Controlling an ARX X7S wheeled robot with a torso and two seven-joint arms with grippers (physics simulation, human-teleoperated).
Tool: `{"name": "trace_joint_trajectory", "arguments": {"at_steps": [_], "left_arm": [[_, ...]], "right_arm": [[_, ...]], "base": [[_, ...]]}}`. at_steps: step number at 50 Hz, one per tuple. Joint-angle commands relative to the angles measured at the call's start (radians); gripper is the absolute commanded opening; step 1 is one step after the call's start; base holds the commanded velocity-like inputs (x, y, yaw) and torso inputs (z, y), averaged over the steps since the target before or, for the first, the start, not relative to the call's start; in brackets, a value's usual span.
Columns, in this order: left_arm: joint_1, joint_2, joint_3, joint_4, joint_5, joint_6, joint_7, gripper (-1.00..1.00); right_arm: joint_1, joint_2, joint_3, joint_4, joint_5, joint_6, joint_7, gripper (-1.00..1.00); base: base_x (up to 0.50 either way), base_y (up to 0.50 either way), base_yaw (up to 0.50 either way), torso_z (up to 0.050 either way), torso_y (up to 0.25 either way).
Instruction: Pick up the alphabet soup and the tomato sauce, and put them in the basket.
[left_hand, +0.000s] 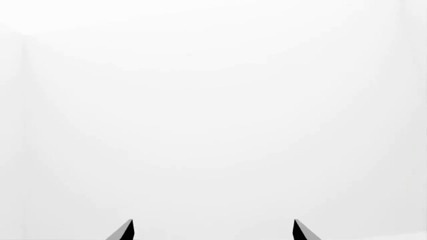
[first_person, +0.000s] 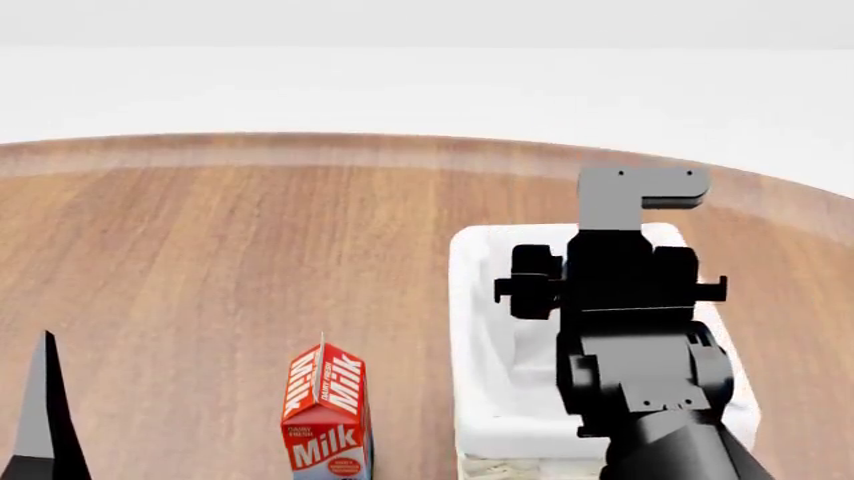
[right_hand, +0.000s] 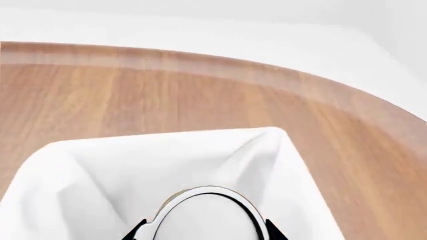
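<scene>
**One can held over the basket**

One can (right_hand: 208, 215) sits between the right gripper (right_hand: 205, 231) jaws in the right wrist view, its silver-white top facing the camera and a dark fingertip (right_hand: 138, 231) pressed against each side of it. Its label is hidden, so whether it is the alphabet soup or the tomato sauce cannot be told. Beyond the jaws and all around the can lies the white cloth lining of the basket (right_hand: 80, 165), with its far corner rising just ahead of the jaws.

In the head view the right gripper (first_person: 587, 290) hangs over the basket (first_person: 470, 300), the black arm covering most of its inside. The basket stands on the wooden table (first_person: 240, 240). A red milk carton (first_person: 326, 412) stands upright on the table, off to the left of the right gripper and apart from the basket.

The left gripper (left_hand: 213, 232) shows only two dark fingertips (left_hand: 125, 231), set well apart with nothing between them, facing a plain white surface. In the head view one dark finger (first_person: 43, 420) of it stands at the near left edge.
</scene>
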Motion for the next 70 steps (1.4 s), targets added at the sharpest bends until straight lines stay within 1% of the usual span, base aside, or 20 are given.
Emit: {"name": "trace_joint_trajectory", "arguments": {"at_steps": [1, 11, 12, 26, 36, 52, 53, 65, 70], "left_arm": [[-0.002, -0.001, 0.006, -0.010, 0.000, 0.007, -0.001, 1.00], [0.005, -0.001, 0.006, -0.022, -0.003, 0.024, -0.003, 1.00], [0.005, 0.000, 0.008, -0.029, -0.002, 0.029, -0.002, 1.00], [0.002, -0.004, 0.010, -0.021, -0.006, 0.018, -0.006, 1.00], [-0.001, -0.008, 0.009, -0.018, -0.009, 0.014, -0.008, 1.00], [-0.006, -0.012, 0.009, -0.017, -0.014, 0.010, -0.010, 1.00], [-0.006, -0.012, 0.009, -0.016, -0.015, 0.011, -0.011, 1.00], [-0.004, -0.013, 0.013, -0.021, -0.013, 0.018, -0.013, 1.00], [-0.002, -0.014, 0.014, -0.019, -0.013, 0.019, -0.015, 1.00]], "right_arm": [[-0.003, -0.016, 0.085, 0.013, -0.148, 0.083, -0.035, -1.00], [-0.012, -0.022, 0.193, 0.013, -0.258, 0.118, -0.050, -1.00], [-0.016, -0.023, 0.199, 0.013, -0.278, 0.136, -0.028, -1.00], [-0.034, -0.028, 0.351, 0.013, -0.439, 0.187, -0.047, -1.00], [-0.035, -0.036, 0.418, 0.013, -0.522, 0.177, -0.073, -1.00], [-0.030, -0.040, 0.481, 0.013, -0.599, 0.178, -0.078, -1.00], [-0.031, -0.040, 0.484, 0.014, -0.602, 0.176, -0.077, 1.00], [-0.009, -0.041, 0.505, 0.013, -0.626, 0.172, -0.096, 1.00], [0.005, -0.036, 0.519, 0.013, -0.625, 0.145, -0.094, 1.00]], "base": [[0.00, 0.00, 0.00, 0.000, 0.010], [0.00, 0.00, 0.00, 0.000, 0.000], [0.00, 0.00, 0.00, 0.000, 0.000], [0.00, 0.00, 0.00, 0.000, 0.001], [0.00, 0.00, 0.00, 0.001, 0.000], [0.00, 0.00, 0.00, 0.000, 0.001], [0.00, 0.00, 0.00, 0.000, 0.000], [0.00, 0.00, 0.00, 0.000, 0.000], [0.00, 0.00, 0.00, 0.000, 0.000]]}}
